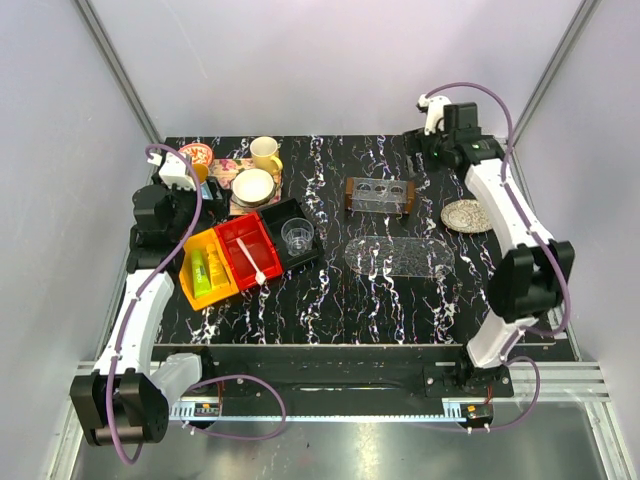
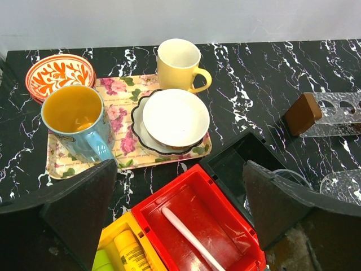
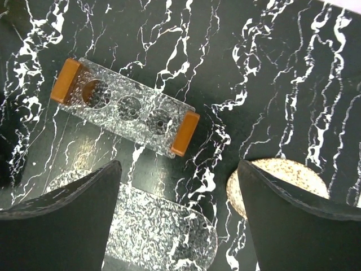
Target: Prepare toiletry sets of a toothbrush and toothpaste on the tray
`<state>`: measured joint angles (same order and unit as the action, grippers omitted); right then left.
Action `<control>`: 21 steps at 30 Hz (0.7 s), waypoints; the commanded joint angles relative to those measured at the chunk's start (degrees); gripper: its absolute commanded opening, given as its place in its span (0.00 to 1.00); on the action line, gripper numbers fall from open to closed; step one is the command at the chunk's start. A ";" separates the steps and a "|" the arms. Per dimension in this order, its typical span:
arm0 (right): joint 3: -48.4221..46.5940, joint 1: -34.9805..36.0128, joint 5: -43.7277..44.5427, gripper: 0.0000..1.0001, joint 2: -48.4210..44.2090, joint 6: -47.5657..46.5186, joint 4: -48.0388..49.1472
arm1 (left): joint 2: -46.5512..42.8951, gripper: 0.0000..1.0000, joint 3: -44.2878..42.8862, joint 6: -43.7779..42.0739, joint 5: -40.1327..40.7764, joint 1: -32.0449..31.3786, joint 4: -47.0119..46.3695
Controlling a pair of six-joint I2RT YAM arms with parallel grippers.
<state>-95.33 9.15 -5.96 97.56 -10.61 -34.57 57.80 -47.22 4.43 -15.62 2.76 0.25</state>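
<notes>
My left gripper (image 2: 179,186) hangs spread over the toothbrush (image 2: 189,237) in the red bin (image 2: 223,217). I can't read the toothpaste (image 2: 131,251) print. My right gripper (image 3: 179,169) is spread above the tray (image 3: 163,237).

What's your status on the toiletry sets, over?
Left claw open, empty. Right claw open, empty. Toothbrush in red bin, toothpaste in yellow bin. Tray empty, nothing blocking.

Left end effector (image 2: 179,172) spread wide; right end effector (image 3: 179,168) likewise.
</notes>
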 commanded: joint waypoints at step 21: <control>-22.88 5.00 -2.66 0.82 24.34 -14.52 -11.92 | 1.79 0.99 -2.61 -0.38 -0.12 -0.22 -1.13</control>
<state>-112.68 13.56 -6.61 119.94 -22.76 -43.70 59.22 -47.22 4.38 -15.64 2.70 0.82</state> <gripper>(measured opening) 0.796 0.987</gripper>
